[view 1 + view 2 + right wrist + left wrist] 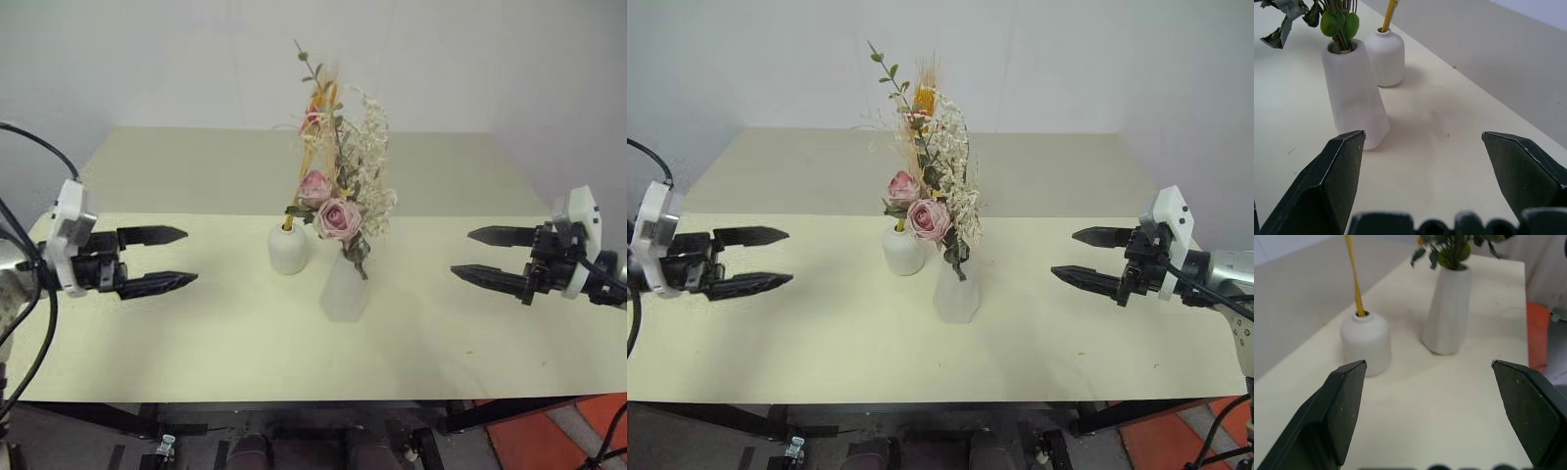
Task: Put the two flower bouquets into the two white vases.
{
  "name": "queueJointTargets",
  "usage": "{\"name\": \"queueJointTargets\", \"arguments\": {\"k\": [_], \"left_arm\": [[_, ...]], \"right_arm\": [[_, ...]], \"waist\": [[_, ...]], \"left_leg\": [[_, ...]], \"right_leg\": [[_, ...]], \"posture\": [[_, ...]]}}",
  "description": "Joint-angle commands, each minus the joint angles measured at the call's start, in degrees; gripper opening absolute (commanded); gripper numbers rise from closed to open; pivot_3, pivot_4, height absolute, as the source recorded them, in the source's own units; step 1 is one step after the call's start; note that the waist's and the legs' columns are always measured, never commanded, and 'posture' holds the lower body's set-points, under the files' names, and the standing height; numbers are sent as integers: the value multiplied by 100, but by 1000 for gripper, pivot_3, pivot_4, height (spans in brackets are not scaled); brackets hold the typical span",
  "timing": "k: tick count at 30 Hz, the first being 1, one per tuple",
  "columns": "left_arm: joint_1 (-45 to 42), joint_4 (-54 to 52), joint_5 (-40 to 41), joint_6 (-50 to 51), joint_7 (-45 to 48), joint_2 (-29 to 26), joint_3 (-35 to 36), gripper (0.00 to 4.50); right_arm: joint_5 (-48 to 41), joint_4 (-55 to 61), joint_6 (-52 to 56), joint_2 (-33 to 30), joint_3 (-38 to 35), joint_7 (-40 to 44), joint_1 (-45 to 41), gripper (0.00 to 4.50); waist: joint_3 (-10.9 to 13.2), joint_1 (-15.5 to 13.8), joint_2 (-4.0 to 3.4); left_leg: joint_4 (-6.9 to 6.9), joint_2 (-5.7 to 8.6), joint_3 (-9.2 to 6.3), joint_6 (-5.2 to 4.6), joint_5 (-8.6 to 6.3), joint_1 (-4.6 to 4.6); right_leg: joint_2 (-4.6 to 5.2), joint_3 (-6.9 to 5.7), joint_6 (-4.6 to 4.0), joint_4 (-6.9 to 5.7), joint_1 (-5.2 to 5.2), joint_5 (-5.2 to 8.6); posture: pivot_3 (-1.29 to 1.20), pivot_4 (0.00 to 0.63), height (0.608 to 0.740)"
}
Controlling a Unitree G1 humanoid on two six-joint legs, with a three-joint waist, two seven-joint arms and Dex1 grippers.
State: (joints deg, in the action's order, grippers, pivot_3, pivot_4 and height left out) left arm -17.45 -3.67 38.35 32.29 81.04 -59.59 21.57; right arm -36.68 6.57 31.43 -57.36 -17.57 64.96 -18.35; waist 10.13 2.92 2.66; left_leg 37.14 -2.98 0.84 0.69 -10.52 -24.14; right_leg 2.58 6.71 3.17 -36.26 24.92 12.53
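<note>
Yellow-stemmed bouquet (pixel 315 127) in short vase (pixel 288 247) | rose bouquet (pixel 338 217) in tall vase (pixel 345 284), mid-tabletop (pixel 196 333) | my left fingers (pixel 162 235) and right fingers (pixel 490 235) released, empty, flanking; task looks complete

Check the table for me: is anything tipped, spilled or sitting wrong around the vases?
Nothing stands out. The short vase and the tall vase both stand upright on the table, each with its bouquet seated: yellow stems and rose bouquet.

Both bouquets (pixel 926 166) standing in white vases (pixel 955 289) mid-table (pixel 774 333); left gripper (pixel 769 259) and right gripper (pixel 1068 255) spread wide, well apart.
</note>
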Motion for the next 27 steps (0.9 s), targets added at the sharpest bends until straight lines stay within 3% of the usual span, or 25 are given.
{"name": "queueJointTargets", "arguments": {"k": [1,12,27], "left_arm": [[-22,-247,132,-93,-24,-122,245,4466],[-185,-516,402,-1,-375,245,-36,4466],[-1338,328,80,-311,-16,433,-968,4466]], "right_arm": [[-29,81,-86,-90,-291,3,-13,4500],[-29,565,22,-184,-610,-155,528,4500],[-190,1389,174,11,-1254,-585,1361,4500]], "waist": [[0,-19,0],[0,-40,0],[0,-29,0]], "left_leg": [[0,0,0,0,0,0],[-1,0,2,0,0,-2],[0,1,2,0,0,-1]], "right_leg": [[0,0,-1,0,0,1],[0,1,25,-1,2,-13],[-2,3,29,-1,0,-16]], "posture": [[0,150,740],[0,150,740],[0,150,740]]}}
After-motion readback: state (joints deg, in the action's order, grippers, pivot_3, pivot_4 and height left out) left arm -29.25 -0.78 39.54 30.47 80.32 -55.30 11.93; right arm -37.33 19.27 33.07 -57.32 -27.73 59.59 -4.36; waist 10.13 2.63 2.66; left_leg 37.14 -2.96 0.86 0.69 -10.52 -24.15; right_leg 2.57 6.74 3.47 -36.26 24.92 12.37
